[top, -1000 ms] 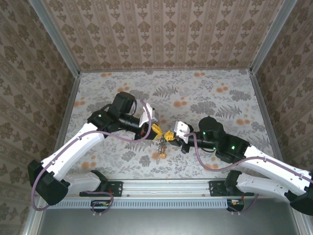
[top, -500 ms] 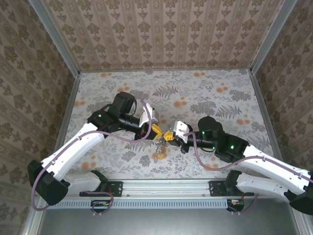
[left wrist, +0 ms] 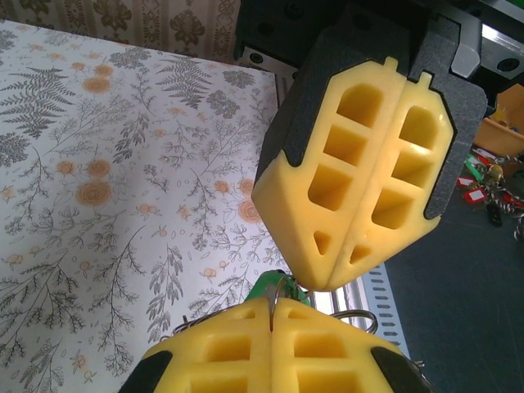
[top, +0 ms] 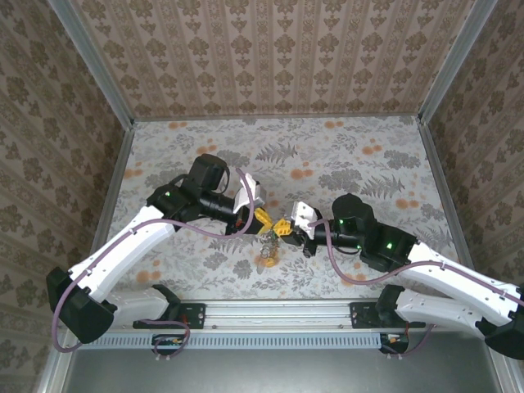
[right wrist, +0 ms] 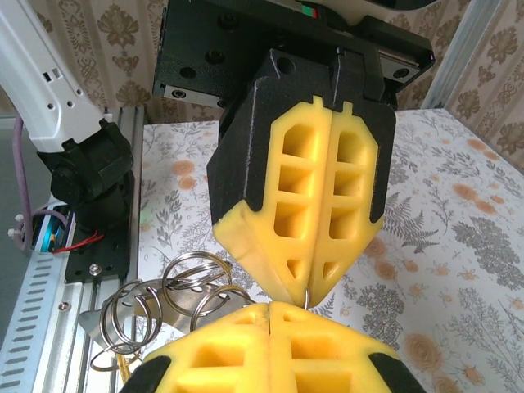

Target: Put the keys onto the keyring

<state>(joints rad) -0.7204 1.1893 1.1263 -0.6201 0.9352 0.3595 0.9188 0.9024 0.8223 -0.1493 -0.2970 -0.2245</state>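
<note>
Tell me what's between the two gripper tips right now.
Left wrist view: a green key head and a thin wire ring sit in the narrow gap between the left gripper and right gripper tips.

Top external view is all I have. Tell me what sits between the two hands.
Observer: Left wrist view shows a green plastic piece, likely a key head, poking out where the shut left hand meets the right hand.
Operator: Report the rings.
Observer: Right wrist view shows a bunch of silver split rings beside the two hands.
Operator: Give the right hand's state.
Observer: Shut, yellow fingers pressed together.
</note>
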